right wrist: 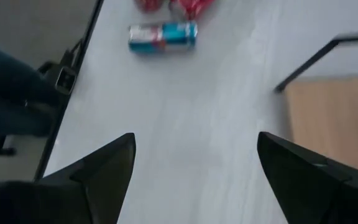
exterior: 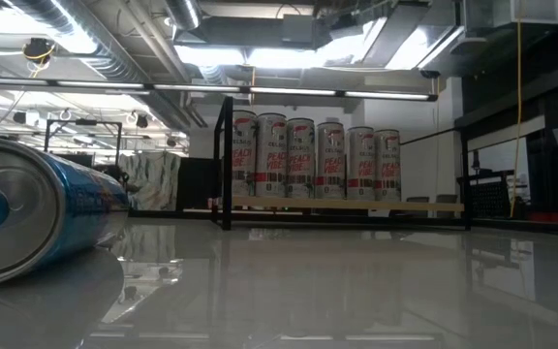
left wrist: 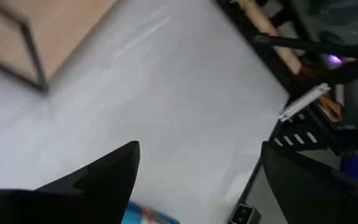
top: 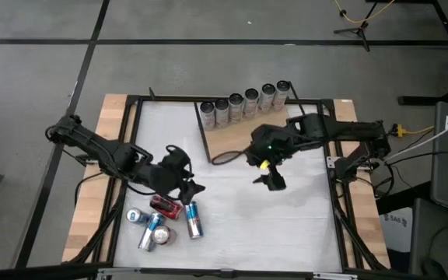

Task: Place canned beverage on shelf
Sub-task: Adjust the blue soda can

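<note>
White bench (top: 286, 225) | six cans (top: 243, 103) line your shelf (top: 232, 140) at the back | loose cans (top: 166, 220) near left gripper (top: 187, 189) | right gripper (top: 273, 180) mid-bench | both jaws wide, empty.

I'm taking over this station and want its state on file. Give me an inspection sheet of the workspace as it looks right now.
Surface: white tabletop, bare in the middle.
Job's things: wooden shelf at the far edge with six cans upright in a row along its back; loose cans, red and blue, lying in a cluster at the near left.
Clutter: nothing seen.
Grippers: left gripper open, empty, just beyond the loose cans; right gripper open, empty, over the table in front of the shelf.
Cables: dark cable looped from the right arm above the shelf's front edge; yellow cable on the floor.
Surroundings: grey floor, a stand's feet, equipment to the right.
</note>
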{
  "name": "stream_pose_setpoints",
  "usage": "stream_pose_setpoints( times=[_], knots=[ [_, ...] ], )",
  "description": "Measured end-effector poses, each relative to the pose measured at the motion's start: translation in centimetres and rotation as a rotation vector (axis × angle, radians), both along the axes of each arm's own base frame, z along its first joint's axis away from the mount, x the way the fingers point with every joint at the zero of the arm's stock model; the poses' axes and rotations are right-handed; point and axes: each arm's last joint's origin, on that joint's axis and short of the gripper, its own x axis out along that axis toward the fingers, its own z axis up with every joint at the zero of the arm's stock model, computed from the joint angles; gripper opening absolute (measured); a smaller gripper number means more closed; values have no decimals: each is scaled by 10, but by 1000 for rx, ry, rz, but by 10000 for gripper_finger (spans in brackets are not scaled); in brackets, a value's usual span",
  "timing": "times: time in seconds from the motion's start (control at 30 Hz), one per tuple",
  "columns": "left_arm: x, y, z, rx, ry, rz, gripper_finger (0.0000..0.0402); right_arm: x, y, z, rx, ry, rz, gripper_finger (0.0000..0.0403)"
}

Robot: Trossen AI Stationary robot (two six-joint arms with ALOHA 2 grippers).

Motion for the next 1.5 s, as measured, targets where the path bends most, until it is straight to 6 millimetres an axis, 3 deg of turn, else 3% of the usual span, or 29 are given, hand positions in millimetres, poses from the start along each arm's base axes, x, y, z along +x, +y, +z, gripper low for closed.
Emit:
stream_pose_setpoints(
  times=[0.33, 0.77, 1.1, 1.5],
  knots=[
    [31, -29, -51, -330, 239, 166, 329, -12, 15, -5, -8, 110, 37, 331],
    [65, -52, -123, -465, 539, 273, 329, -37, 44, -4, -56, 191, 192, 331],
    [68, -60, -140, -517, 612, 339, 329, -72, 52, -6, -67, 205, 206, 331],
    [70, -71, -160, -495, 624, 432, 329, -100, 43, -25, -34, 165, 138, 331]
  ],
)
